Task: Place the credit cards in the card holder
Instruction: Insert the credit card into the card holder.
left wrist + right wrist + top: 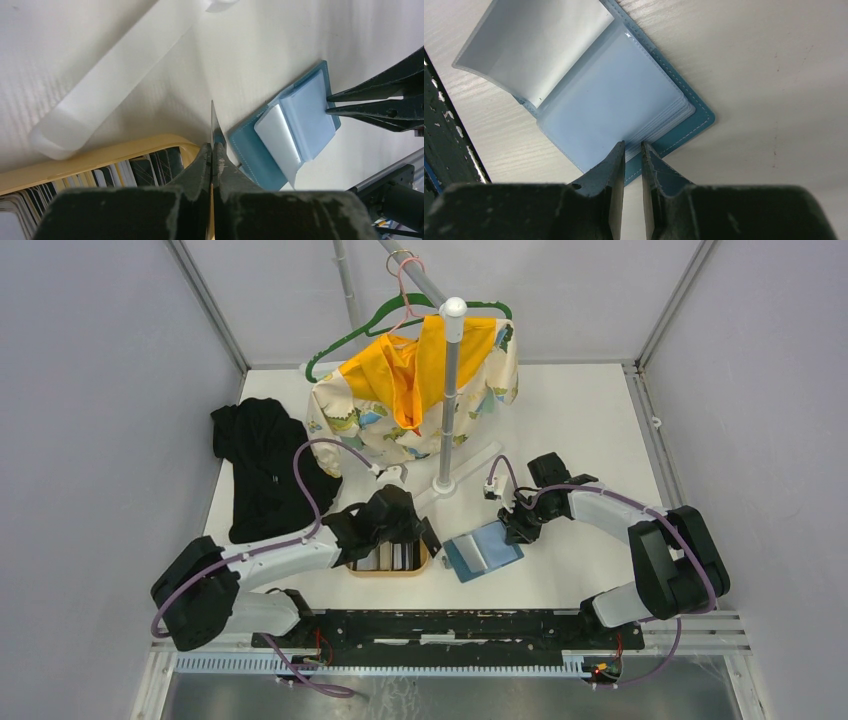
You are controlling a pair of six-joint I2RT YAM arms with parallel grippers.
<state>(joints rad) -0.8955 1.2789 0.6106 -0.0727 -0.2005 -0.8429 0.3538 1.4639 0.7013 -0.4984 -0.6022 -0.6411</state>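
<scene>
Your left gripper is clamped on one credit card over the wooden tray's right end; your right gripper pinches the sleeve edge of the open card holder, mid-worktop towards the near edge

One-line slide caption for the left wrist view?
Left gripper shut on one credit card held edge-on by the tray of cards; right gripper at the edge of the open card holder.

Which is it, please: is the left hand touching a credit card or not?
Touching: left wrist view shows the left hand clamping a credit card edge-on.
</scene>
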